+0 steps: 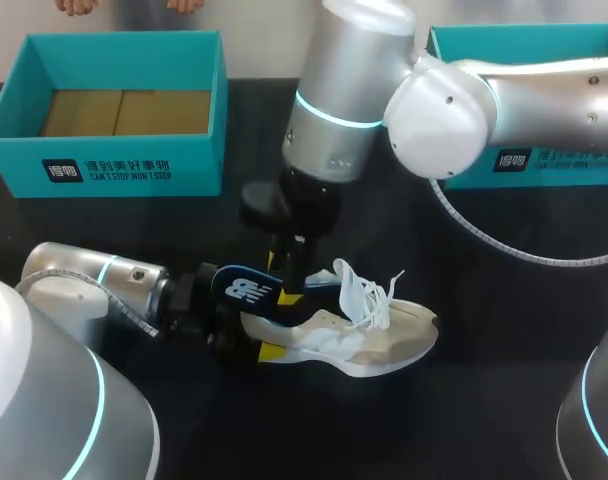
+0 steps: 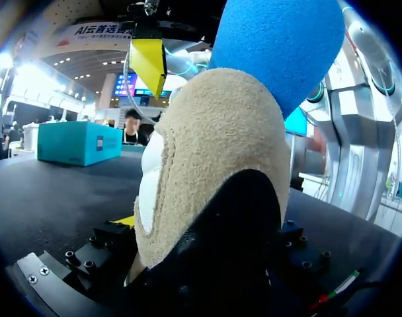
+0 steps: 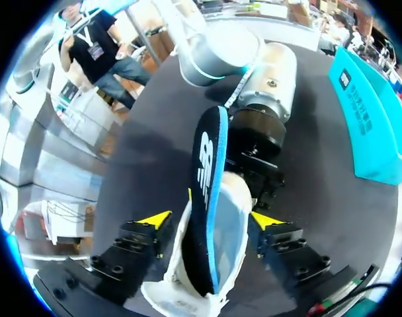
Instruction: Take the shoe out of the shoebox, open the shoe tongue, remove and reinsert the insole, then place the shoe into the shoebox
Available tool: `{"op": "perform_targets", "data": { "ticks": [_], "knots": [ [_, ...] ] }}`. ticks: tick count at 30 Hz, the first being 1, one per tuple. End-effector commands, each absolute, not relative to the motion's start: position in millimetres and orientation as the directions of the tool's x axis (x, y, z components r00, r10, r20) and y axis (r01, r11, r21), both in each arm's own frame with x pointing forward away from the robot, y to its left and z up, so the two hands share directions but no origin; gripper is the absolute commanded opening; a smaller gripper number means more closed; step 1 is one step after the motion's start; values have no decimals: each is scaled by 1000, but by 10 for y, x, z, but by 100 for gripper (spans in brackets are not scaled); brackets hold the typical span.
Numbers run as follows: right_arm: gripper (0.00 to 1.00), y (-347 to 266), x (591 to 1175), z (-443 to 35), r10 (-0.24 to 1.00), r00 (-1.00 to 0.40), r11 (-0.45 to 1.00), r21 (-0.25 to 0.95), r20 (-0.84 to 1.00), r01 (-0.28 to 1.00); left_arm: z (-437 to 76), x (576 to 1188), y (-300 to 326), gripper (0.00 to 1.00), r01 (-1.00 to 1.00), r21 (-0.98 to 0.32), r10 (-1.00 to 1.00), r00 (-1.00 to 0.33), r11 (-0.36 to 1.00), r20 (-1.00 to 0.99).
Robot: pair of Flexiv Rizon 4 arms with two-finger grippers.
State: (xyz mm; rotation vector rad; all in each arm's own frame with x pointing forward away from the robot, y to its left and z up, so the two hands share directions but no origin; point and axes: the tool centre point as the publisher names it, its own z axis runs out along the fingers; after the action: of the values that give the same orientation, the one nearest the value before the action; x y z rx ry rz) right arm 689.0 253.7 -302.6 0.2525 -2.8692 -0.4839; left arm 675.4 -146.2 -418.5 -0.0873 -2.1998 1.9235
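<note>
Where the head view looks down on the desk (image 1: 514,345), the shoe (image 1: 369,335) rests outside the shoebox (image 1: 114,165). Its heel is clamped in the left claw (image 1: 246,345), and the insole (image 1: 246,288) stands part-way out of the collar under the right claw (image 1: 287,278).

Left wrist view: the plush heel fills the space between the left claw's fingers, which appear closed on it from both sides. The insole's blue foam underside rises above it. The heel is probably the firmest hold on a light, yielding shoe.

Right wrist view: the right claw's fingers (image 3: 155,219) stand apart, straddling collar and insole, and pinch neither so far as shows. The insole looks thin, light and floppy. It is best gripped across its flat faces near the heel end, since edgewise pressure would likely buckle it.
</note>
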Motion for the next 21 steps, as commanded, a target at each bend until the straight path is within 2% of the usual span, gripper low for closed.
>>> {"op": "perform_targets", "data": {
  "ticks": [1,2,14,21],
  "knots": [
    [100,2435,6838,-2911,-142,-970,931,359,198,-63,-4176,6746,-1464,0,-98,-985,184,-975,142,124],
    [100,2445,6831,-2885,-110,-975,955,291,191,-51,-4176,6746,-1464,0,-98,-985,184,-975,142,124],
    [100,2445,6831,-2885,-110,-975,955,291,191,-51,-4176,6746,-1464,0,-98,-985,184,-975,142,124],
    [100,2491,6784,-2843,-104,-956,925,379,274,8,-4176,6746,-1464,0,-98,-985,184,-975,142,124]
  ]
}}
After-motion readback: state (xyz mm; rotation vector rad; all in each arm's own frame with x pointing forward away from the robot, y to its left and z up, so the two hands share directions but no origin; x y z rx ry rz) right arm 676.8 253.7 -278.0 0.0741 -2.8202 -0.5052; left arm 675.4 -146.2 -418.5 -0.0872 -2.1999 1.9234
